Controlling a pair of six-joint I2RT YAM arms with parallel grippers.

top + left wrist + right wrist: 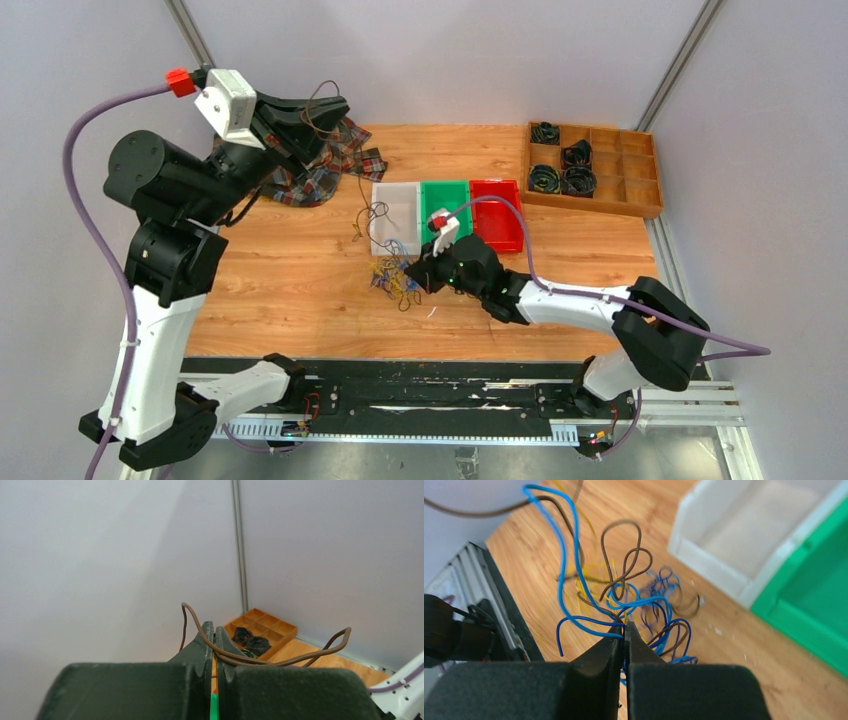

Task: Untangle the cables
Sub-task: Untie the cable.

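1. Right wrist view: right pincer [625,628] shut, pinching strands of the cables [639,600] heaped on the table [744,655].
2. Left pincer [214,630] clamps one brown strand [192,615] aloft.
3. Next: draw apart gently.

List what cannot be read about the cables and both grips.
Right wrist view: which strand of the cable tangle the shut right gripper pinches; its fingertips cover the contact.
Top view: the tangle's strands are too fine to separate.
Left wrist view: where the brown wire runs below the shut left gripper; the gripper's body hides it.
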